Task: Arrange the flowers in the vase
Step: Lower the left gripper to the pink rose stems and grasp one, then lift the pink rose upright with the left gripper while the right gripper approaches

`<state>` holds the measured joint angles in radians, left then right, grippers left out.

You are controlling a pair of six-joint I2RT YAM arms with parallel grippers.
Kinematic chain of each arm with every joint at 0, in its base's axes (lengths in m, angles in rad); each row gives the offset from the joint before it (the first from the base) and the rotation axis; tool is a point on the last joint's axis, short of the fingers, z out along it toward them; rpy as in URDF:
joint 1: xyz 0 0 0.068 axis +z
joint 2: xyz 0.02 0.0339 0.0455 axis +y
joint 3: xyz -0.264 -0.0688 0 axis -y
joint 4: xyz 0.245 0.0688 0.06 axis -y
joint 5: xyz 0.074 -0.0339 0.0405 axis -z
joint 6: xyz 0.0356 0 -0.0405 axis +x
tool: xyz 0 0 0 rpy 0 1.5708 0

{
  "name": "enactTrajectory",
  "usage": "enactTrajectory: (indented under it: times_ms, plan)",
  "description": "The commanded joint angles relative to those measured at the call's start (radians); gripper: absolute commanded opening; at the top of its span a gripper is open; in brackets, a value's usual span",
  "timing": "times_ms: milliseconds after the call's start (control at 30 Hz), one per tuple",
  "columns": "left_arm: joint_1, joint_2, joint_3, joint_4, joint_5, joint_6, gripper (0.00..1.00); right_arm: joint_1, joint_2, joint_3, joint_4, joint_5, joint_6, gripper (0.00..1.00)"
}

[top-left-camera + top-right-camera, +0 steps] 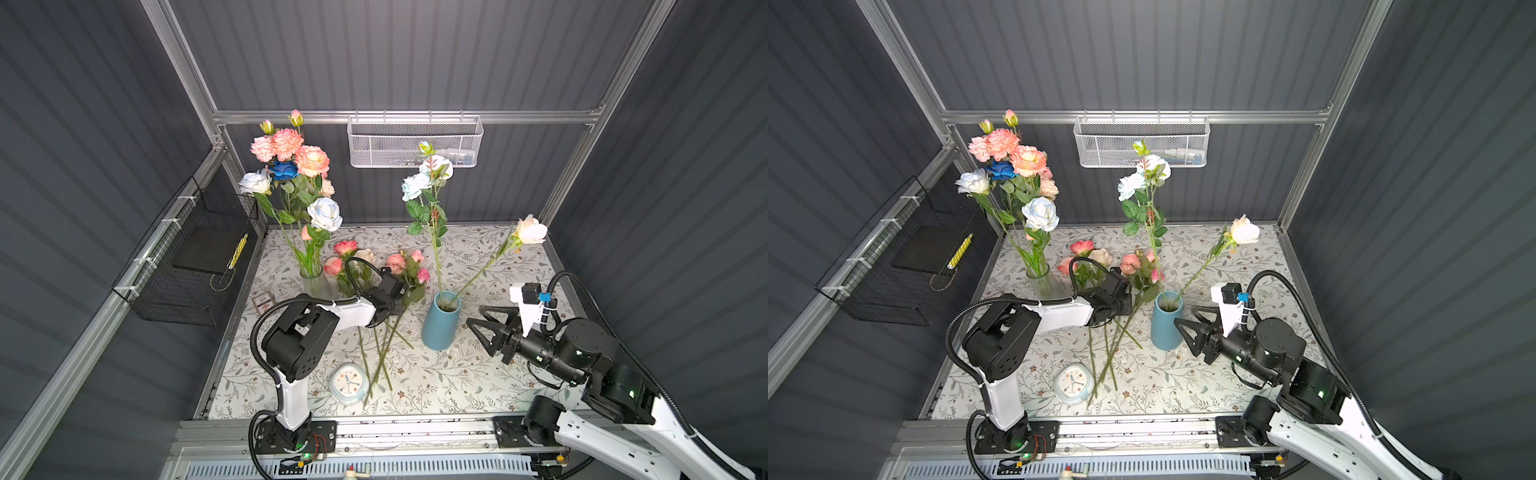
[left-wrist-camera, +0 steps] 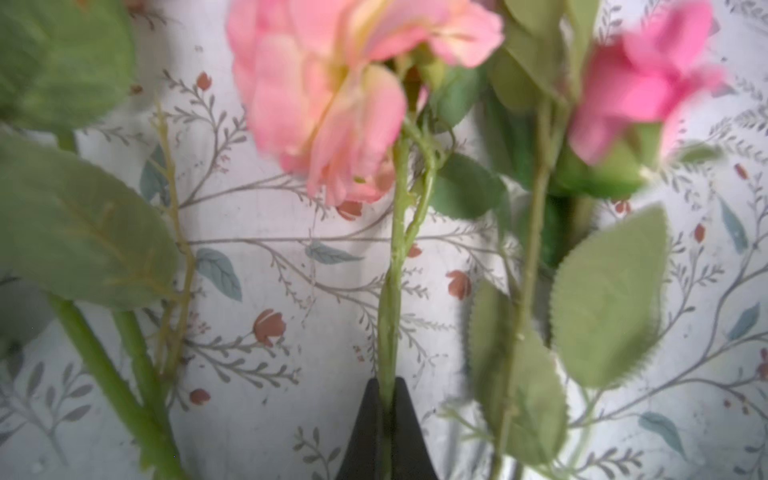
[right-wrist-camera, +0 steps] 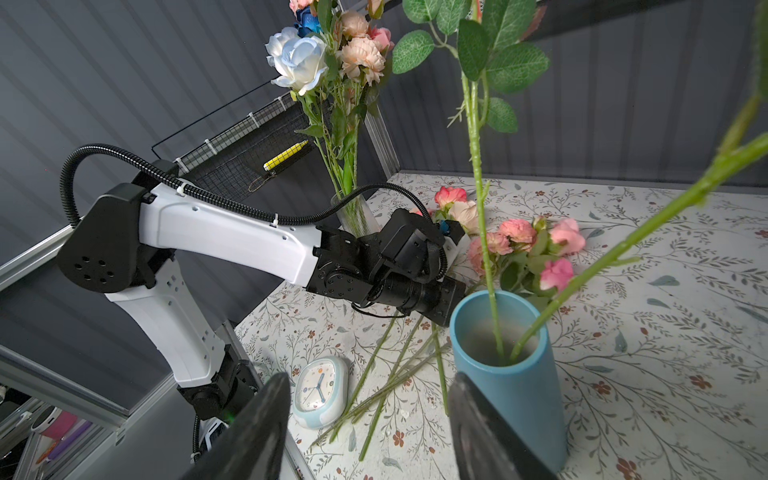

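Stem of pink flower (image 2: 324, 95) pinched by left gripper (image 2: 387, 388)
Long axis near-to-far; blue vase (image 1: 438, 332) just right; right gripper (image 1: 473, 316) spread beside it

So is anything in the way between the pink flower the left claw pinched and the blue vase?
Nothing solid. Between the pink flower in the left gripper and the blue vase lies only another loose pink flower. Two stems already crowd the vase's mouth. The right gripper sits open on the far side.
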<state>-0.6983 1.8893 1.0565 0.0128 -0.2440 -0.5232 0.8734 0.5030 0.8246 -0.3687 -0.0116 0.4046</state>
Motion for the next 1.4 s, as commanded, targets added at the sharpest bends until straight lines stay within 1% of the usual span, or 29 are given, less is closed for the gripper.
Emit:
enactTrajectory:
  times_ms: [0, 200, 367, 533, 667, 833, 933, 1067, 1233, 1367]
  plan:
    - [0.006, -0.054, -0.043, 0.078, -0.050, 0.023, 0.00, 0.005, -0.008, -0.006, -0.005, 0.010, 0.001, 0.62]
    - [0.005, -0.196, -0.149, 0.245, -0.128, 0.045, 0.00, 0.006, -0.011, -0.007, -0.004, 0.007, 0.003, 0.62]
    - [-0.004, -0.340, -0.200, 0.332, -0.182, 0.090, 0.00, 0.006, -0.014, -0.004, -0.003, 0.011, 0.005, 0.62]
    - [-0.029, -0.494, -0.199, 0.324, -0.222, 0.142, 0.00, 0.006, -0.008, 0.006, -0.001, 0.016, 0.000, 0.63]
    - [-0.075, -0.628, -0.198, 0.312, -0.240, 0.175, 0.00, 0.006, 0.000, 0.015, 0.006, 0.017, -0.003, 0.63]
    - [-0.120, -0.766, -0.200, 0.269, -0.231, 0.156, 0.00, 0.006, 0.011, 0.022, 0.018, 0.010, -0.001, 0.63]
    - [-0.128, -0.849, -0.205, 0.246, -0.188, 0.127, 0.00, 0.006, 0.019, 0.028, 0.029, 0.003, 0.005, 0.63]
    - [-0.129, -0.958, -0.198, 0.207, -0.062, 0.088, 0.00, 0.007, 0.037, 0.042, 0.056, -0.040, 0.006, 0.64]
    - [-0.129, -1.052, -0.173, 0.155, 0.162, 0.065, 0.00, 0.007, 0.084, 0.065, 0.111, -0.135, 0.019, 0.65]
    - [-0.129, -1.075, -0.159, 0.148, 0.395, 0.049, 0.00, 0.009, 0.160, 0.088, 0.179, -0.240, 0.035, 0.66]
